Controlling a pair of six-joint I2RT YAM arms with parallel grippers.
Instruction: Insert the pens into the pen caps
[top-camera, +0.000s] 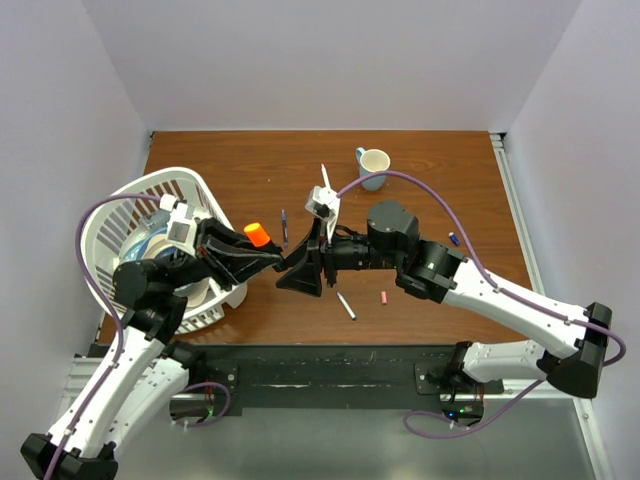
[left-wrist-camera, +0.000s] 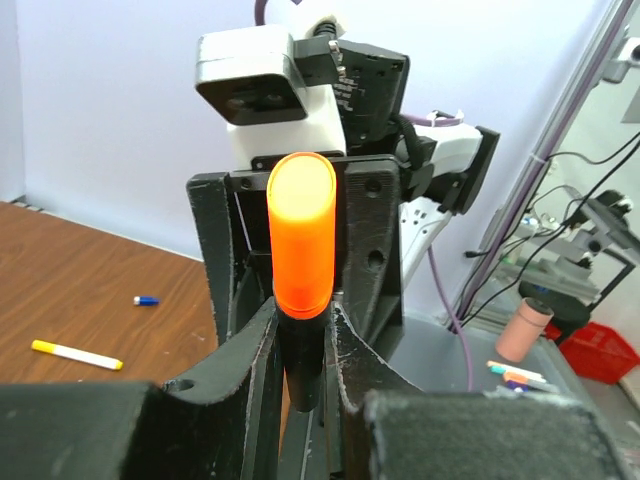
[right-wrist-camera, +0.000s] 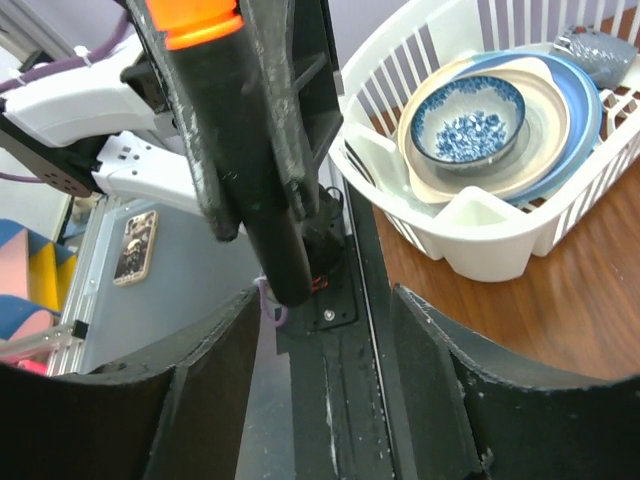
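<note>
Clamped in left gripper (left-wrist-camera: 303, 335): highlighter (left-wrist-camera: 300, 240), orange end out. Spread around its black tail, not touching: right gripper (right-wrist-camera: 325, 340). Nearby on table (top-camera: 440, 190): pens, pink cap (top-camera: 384, 297), mug (top-camera: 373, 163); basket (right-wrist-camera: 480, 250) left.

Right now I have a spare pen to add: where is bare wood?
Bare: the far strip between basket and mug, and the far corner right of the mug. Crowded: the middle, where left gripper and right gripper meet.

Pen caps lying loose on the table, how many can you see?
2. A pink cap lies just right of the white pen near the front; a blue cap lies farther right and back. More may be hidden under the arms.
</note>
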